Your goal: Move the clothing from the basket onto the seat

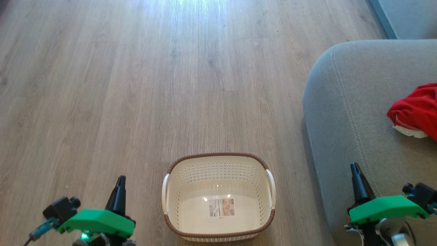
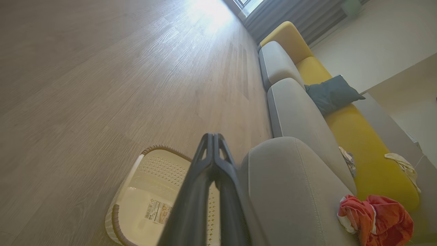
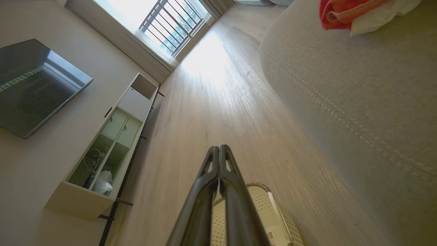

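The red clothing [image 1: 416,111] lies bunched on the grey seat [image 1: 358,102], cut off by the head view's right edge, while the basket [image 1: 215,154] stands empty on open floor [image 1: 136,85] near the seat's rounded corner, and the left tool [image 1: 120,178] and right tool [image 1: 355,166] are closed on nothing.

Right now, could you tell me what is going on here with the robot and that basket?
The job looks not yet started. The basket stands empty on the floor, with just a paper label on its bottom. The clothing, red with white, lies bunched on the seat to the robot's right. The left gripper and the right gripper are both shut, hold nothing, and hang either side of the basket.
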Robot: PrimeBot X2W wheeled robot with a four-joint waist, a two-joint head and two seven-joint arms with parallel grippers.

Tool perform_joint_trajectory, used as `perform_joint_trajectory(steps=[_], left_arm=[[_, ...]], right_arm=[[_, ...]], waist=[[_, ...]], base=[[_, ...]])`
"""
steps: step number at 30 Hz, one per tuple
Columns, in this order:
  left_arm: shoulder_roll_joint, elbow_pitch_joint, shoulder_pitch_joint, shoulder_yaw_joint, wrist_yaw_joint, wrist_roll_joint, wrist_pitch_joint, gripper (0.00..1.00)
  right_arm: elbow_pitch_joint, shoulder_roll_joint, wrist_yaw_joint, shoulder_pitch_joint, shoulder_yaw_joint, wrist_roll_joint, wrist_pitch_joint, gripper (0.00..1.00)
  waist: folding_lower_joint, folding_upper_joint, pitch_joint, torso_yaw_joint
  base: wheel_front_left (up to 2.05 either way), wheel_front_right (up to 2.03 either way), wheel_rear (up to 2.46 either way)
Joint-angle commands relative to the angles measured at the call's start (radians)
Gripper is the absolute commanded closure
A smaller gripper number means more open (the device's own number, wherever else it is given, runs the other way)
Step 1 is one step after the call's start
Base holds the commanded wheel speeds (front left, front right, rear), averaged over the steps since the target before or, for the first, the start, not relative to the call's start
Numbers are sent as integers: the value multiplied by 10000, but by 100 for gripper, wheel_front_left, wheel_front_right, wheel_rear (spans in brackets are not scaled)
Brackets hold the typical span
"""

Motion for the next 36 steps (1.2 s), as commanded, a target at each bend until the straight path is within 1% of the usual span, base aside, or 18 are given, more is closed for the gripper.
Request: perform_joint_trajectory(steps=[1,36], left_arm=[[40,-315,-611,267,-83,-225,54,100],[52,-317,-919,942,-541,-3777,1055,100]], right_arm=[[-369,-55,-1,-581,14,236,112,100],[-493,78,-1,-840,-418,3811,1103,100]], waist=[[0,0,2,-3],[0,0,70,-118]], base=[[0,0,0],[0,0,0]])
